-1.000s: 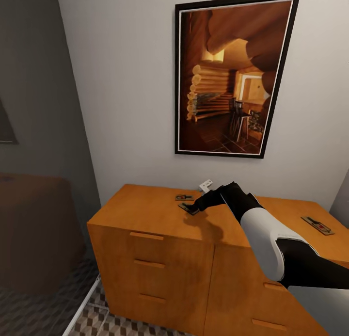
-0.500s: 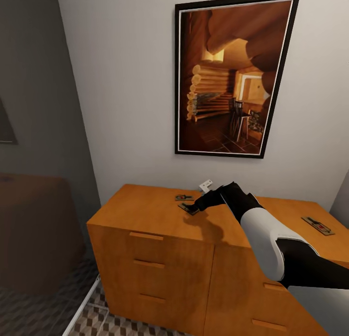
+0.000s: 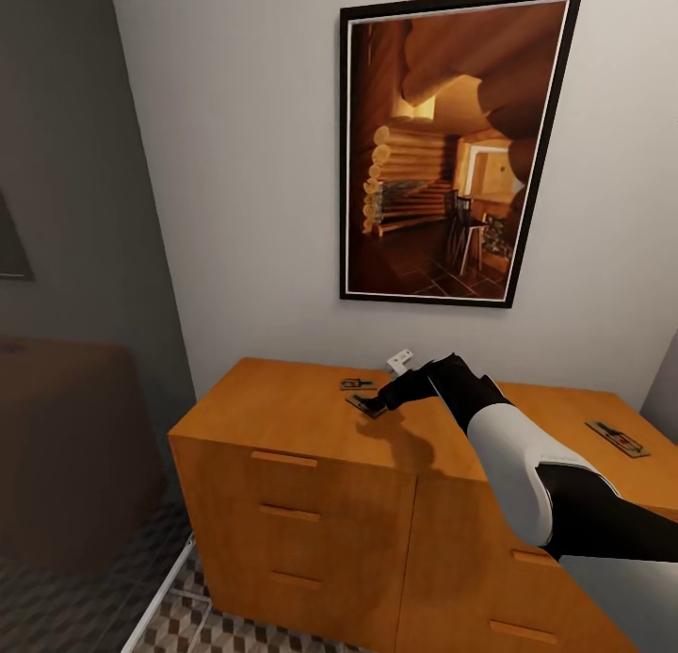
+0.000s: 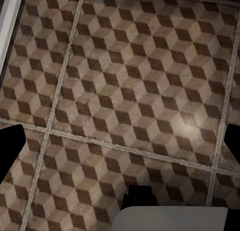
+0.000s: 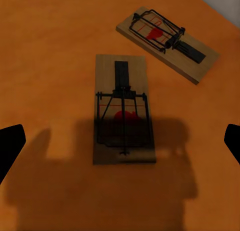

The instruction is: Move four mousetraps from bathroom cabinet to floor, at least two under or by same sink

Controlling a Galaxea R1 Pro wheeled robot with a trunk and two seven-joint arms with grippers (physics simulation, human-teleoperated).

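The orange-brown cabinet (image 3: 282,417) stands against the wall, its drawers closed. Three mousetraps lie on its top: one (image 3: 363,404) under my right gripper (image 3: 377,409), one (image 3: 356,383) just behind it, and one (image 3: 617,438) far to the right. In the right wrist view the near mousetrap (image 5: 122,111) lies flat between my wide-apart fingertips (image 5: 11,146), with the second mousetrap (image 5: 167,41) beyond it. My right gripper (image 5: 120,143) is open and hovers just above the trap. My left gripper (image 4: 120,148) is open over the cube-patterned bathroom floor (image 4: 125,76), holding nothing.
A large framed picture (image 3: 452,144) hangs on the wall above the cabinet. A dark grey wall (image 3: 75,163) and a dark low shape (image 3: 66,446) stand to the left. Patterned floor tiles (image 3: 179,625) show beside the cabinet's left foot.
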